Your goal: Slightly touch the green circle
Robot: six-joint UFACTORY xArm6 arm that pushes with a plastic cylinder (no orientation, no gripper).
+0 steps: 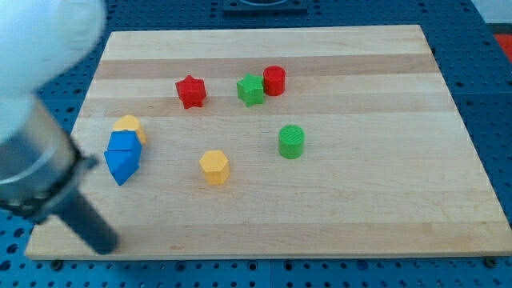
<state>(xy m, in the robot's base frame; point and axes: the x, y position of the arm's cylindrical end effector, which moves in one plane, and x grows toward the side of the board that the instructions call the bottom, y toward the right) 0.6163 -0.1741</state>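
My tip rests on the wooden board near its bottom-left corner, touching nothing, with the two blue blocks huddled just above it and a yellow block pressed against their top. Further toward the middle sits a yellow hexagon, and to the view's right of it, well apart from my tip, stands the green circle, alone with bare wood all around. Toward the view's top lie a red star, a green star, and a red cylinder touching that star's right side.
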